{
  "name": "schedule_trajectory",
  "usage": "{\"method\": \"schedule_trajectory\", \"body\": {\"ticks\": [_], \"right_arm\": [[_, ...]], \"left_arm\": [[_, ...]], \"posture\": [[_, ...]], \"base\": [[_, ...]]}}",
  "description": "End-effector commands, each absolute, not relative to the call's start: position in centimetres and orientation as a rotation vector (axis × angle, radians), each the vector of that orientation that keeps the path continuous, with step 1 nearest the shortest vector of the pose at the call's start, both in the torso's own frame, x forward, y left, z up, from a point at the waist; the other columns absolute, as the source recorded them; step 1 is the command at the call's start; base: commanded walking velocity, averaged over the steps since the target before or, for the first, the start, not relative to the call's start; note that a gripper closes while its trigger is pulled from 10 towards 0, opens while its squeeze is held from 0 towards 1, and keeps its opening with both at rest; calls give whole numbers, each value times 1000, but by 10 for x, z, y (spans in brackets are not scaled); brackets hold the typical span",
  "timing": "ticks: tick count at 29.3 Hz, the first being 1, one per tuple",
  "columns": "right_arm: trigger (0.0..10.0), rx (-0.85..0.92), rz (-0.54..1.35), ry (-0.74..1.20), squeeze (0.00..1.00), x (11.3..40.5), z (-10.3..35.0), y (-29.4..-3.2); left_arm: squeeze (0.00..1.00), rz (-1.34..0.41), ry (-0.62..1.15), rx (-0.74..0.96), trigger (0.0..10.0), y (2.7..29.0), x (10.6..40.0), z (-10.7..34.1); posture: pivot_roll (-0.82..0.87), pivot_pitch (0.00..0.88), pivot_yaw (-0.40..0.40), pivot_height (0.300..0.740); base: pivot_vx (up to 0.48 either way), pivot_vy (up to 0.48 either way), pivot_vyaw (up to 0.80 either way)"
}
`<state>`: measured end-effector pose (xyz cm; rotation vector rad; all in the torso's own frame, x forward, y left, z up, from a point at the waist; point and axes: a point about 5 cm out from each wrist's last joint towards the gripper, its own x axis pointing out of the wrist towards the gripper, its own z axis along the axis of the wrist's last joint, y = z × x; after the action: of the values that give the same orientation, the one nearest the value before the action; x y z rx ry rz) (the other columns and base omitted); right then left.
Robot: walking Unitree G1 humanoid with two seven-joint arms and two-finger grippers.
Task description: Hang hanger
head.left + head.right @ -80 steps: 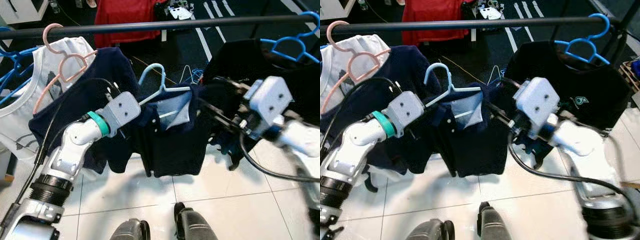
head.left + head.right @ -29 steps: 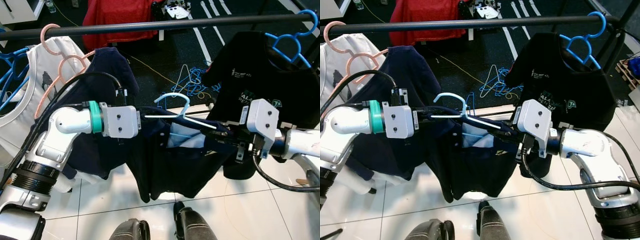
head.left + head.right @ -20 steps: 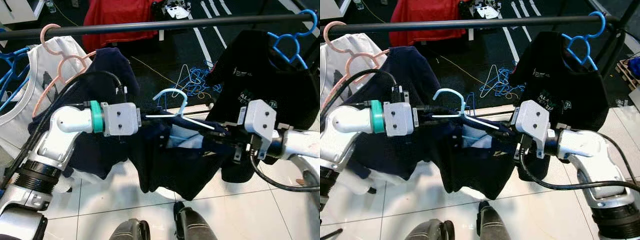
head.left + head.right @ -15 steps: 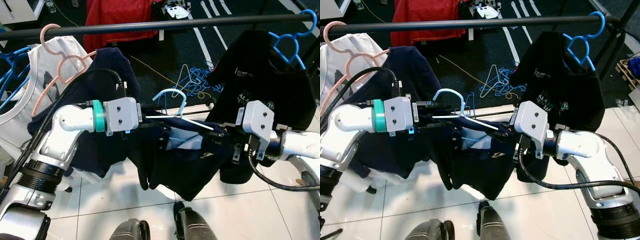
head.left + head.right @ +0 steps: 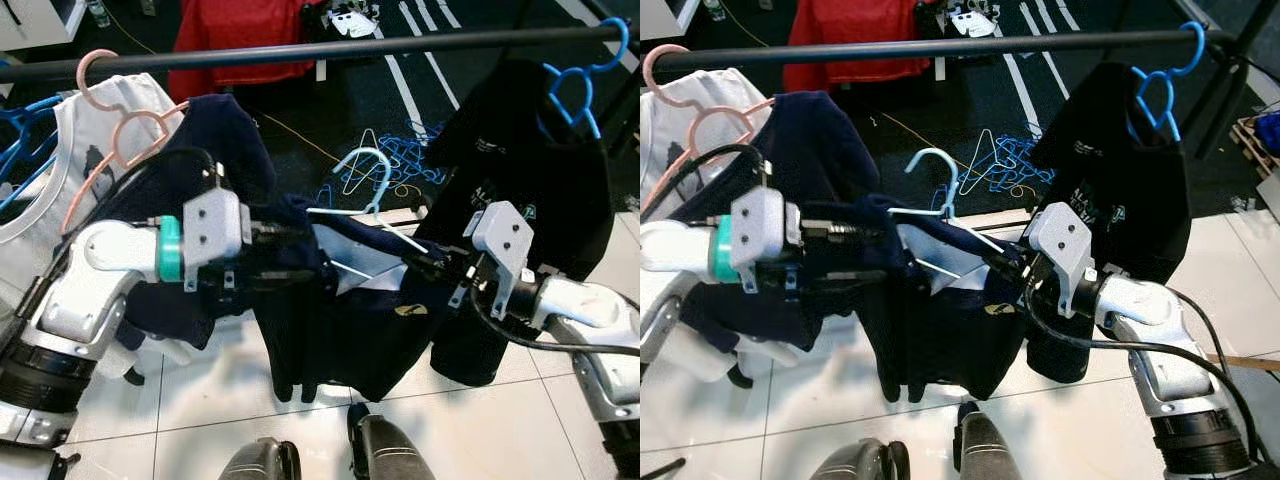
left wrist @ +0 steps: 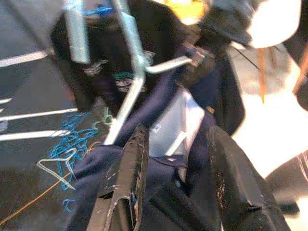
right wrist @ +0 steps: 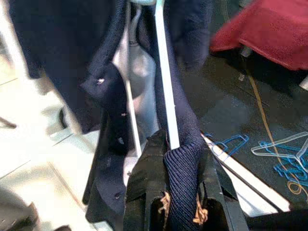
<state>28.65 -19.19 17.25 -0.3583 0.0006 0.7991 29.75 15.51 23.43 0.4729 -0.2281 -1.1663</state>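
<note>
A light blue hanger (image 5: 362, 172) carrying a navy polo shirt (image 5: 340, 320) hangs in the air well below the black rail (image 5: 300, 48), its hook free and tilted. My right gripper (image 5: 425, 262) is shut on the hanger's right end, wrapped in the shirt's shoulder; the right wrist view shows the pale bar and navy cloth pinched between the fingers (image 7: 144, 192). My left gripper (image 5: 292, 250) sits at the shirt's left shoulder. Its fingers (image 6: 126, 183) stand wide apart with navy cloth lying between them.
On the rail, a black T-shirt (image 5: 520, 160) on a blue hanger (image 5: 572, 85) hangs at the right, a navy garment (image 5: 225, 135) and a white top on a pink hanger (image 5: 115, 140) at the left. Loose blue hangers (image 5: 1010, 160) lie on the floor beyond.
My left wrist has drawn back to the left and rolled over. The hanger has risen and tipped, hook nearer the rail. The right gripper has lifted slightly with its end.
</note>
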Motion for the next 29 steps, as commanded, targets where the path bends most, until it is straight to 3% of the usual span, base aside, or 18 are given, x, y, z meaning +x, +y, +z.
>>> {"method": "schedule_trajectory", "body": {"ticks": [1,6,7,10,12,23,25,27,29], "right_arm": [[0,-344,738,-34,0,289,172,-195],[0,-330,641,-63,0,296,173,-195],[0,-326,597,-89,0,299,176,-193],[0,-320,559,-113,0,302,179,-190],[0,-308,500,-152,0,305,185,-186],[0,-313,378,-190,0,312,196,-183],[0,-303,330,-176,0,320,201,-183],[0,-303,330,-176,0,320,201,-183],[0,-284,335,-163,0,334,207,-177]], "left_arm": [[0,-1071,-173,375,10000,162,301,222],[0,-940,-119,325,10000,162,302,198],[0,-822,-90,296,10000,160,304,181],[0,-721,-57,288,10000,158,304,166],[0,-552,-17,313,10000,157,304,143],[0,-295,74,318,10000,161,305,119],[0,-138,101,259,10000,164,308,114],[0,-138,101,259,10000,164,308,114],[0,-28,88,216,10000,160,309,116]], "posture": [[-165,143,91,740],[-165,148,88,740],[-166,148,85,740],[-166,150,83,740],[-165,152,77,740],[-167,152,76,740],[-167,150,73,740],[-167,150,73,740],[-158,152,62,740]], "base": [[0,0,0],[0,0,0],[0,0,0],[0,0,0],[0,0,0],[0,0,0],[0,0,0],[0,0,0],[0,0,0]]}}
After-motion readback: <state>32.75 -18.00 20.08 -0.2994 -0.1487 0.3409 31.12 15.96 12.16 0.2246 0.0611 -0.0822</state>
